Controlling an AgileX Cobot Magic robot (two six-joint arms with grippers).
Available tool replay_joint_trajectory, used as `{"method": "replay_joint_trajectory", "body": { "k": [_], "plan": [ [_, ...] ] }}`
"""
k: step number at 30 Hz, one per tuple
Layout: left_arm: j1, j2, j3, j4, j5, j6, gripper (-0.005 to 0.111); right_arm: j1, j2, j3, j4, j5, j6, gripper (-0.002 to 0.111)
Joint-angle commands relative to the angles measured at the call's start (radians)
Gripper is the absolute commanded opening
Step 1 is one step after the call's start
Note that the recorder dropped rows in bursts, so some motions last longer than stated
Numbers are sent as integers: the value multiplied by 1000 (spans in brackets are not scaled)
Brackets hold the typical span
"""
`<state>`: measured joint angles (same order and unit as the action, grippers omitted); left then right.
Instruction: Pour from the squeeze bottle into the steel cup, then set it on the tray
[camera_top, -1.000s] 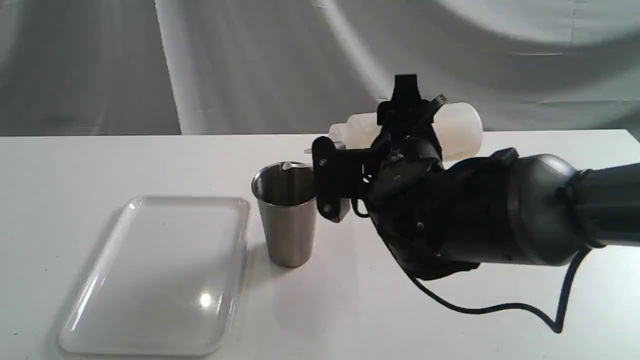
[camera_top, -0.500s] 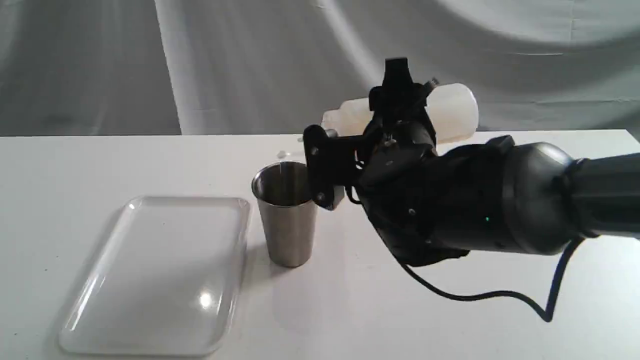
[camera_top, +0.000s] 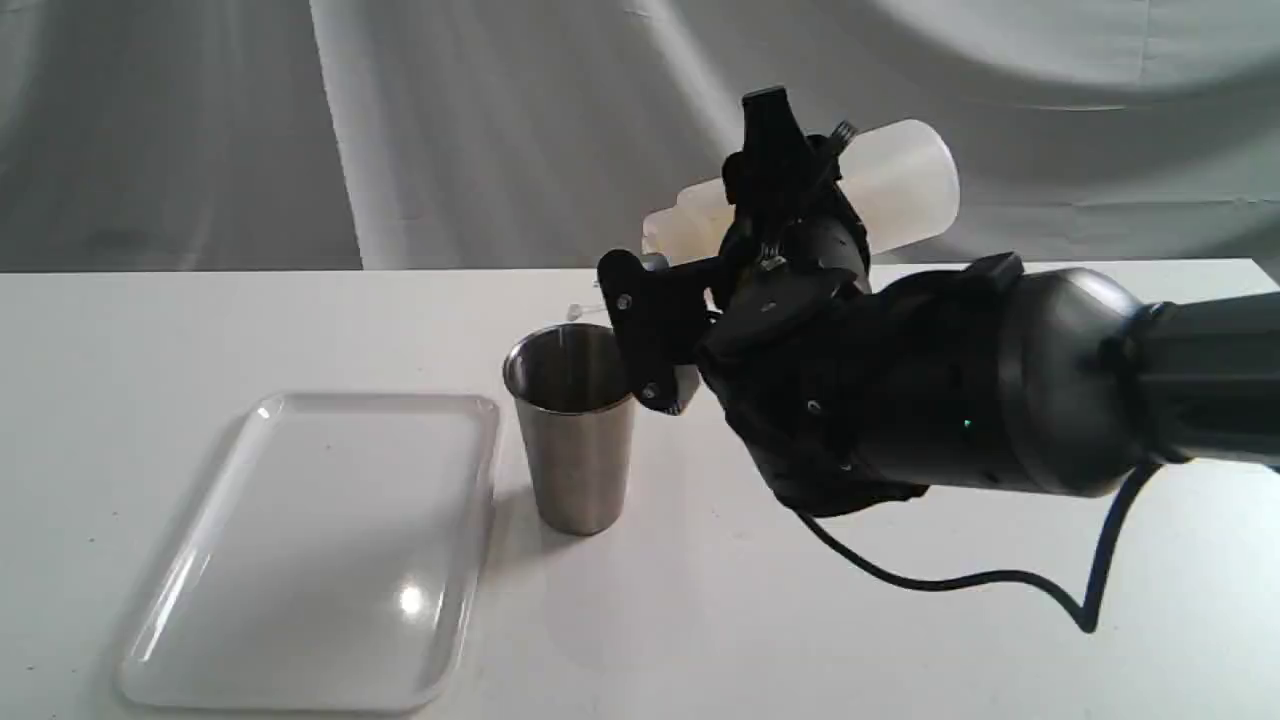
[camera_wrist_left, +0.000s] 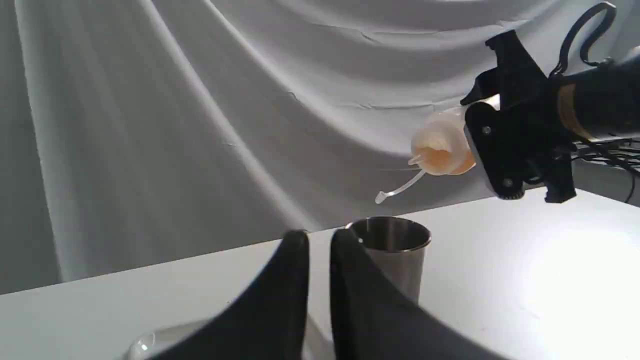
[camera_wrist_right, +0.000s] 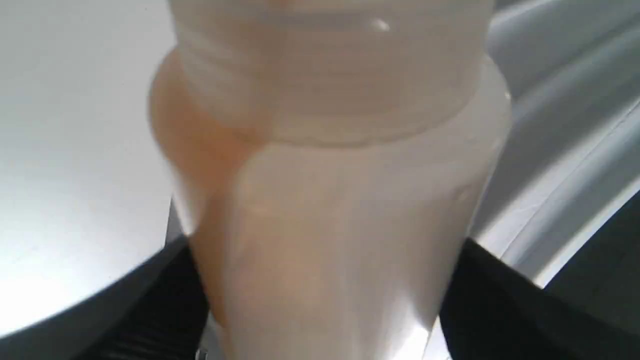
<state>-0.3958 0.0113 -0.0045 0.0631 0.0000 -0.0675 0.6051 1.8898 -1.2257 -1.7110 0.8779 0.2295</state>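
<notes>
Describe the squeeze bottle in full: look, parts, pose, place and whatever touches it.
The squeeze bottle is translucent white plastic, with amber liquid pooled toward its ribbed neck end. It lies tilted, base raised, nozzle end angled down toward the steel cup, above and to the right of the rim in the exterior view. A thin cap strap dangles from the nozzle. The right gripper is clamped around its body; nothing else touches it. No stream is visible.

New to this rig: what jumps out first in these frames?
The big dark right gripper dominates the right side, holding the squeeze bottle tipped on its side in the air, its nozzle end above and just right of the steel cup. Left of the cup, a glossy white tray lies bare on the white table.
</notes>
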Motion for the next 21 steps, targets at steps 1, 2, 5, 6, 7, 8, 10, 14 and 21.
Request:
{"method": "replay_joint_trajectory", "body": {
  "k": [1, 2, 5, 6, 7, 8, 10, 14, 21],
  "plan": [
    [2, 3, 4, 4, 0, -2, 8, 2, -9, -9, -33, 28, -22, 32],
    [2, 3, 4, 4, 0, -2, 8, 2, -9, -9, -33, 28, -27, 32],
    [2, 3, 4, 4, 0, -2, 8, 2, -9, -9, -33, 28, -53, 32],
    [2, 3, 4, 4, 0, -2, 8, 2, -9, -9, -33, 28, -61, 32],
    [2, 3, 4, 4, 0, -2, 8, 2, -9, -9, -33, 28, -73, 32],
    [2, 3, 4, 4, 0, -2, 8, 2, -9, -9, -33, 28, -77, 32],
    [2, 3, 4, 4, 0, -2, 8, 2, -9, -9, -33, 28, -80, 32],
    [2, 3, 4, 4, 0, -2, 8, 4, -9, -9, -33, 24, -91, 32],
    [2, 3, 4, 4, 0, -2, 8, 4, -9, -9, -33, 24, -91, 32]
  ]
}}
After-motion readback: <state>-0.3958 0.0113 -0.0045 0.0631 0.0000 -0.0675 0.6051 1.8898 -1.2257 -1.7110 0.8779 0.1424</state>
